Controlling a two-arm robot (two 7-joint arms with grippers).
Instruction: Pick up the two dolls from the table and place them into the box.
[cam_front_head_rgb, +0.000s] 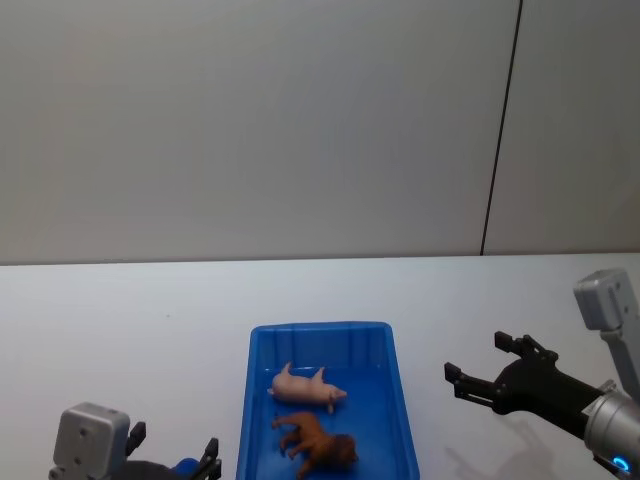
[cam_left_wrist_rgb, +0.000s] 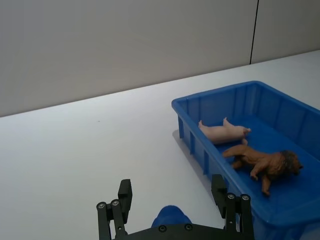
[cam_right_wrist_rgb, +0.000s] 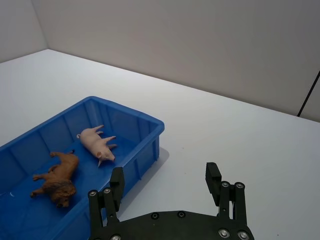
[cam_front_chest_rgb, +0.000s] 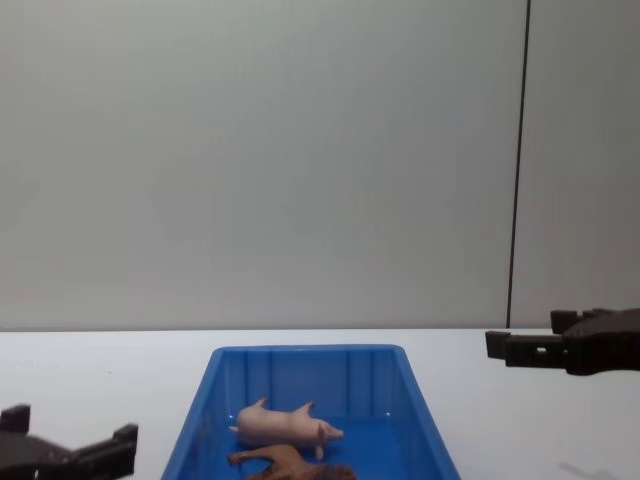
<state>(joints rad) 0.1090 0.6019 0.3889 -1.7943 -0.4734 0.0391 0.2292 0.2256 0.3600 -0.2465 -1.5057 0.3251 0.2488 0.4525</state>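
- Right gripper (cam_front_head_rgb: 478, 362) is hovering above the table (cam_front_head_rgb: 120, 320), right of the box (cam_front_head_rgb: 320, 328). Its arm is reaching in from the near right, with fingers spread apart and holding nothing.
- Left gripper (cam_front_head_rgb: 172, 448) is sitting low at the near left of the box, fingers parted and empty.
- Pink pig (cam_front_head_rgb: 308, 388) and brown lion (cam_front_head_rgb: 315, 445) are lying on their sides inside the box, with the lion nearer.
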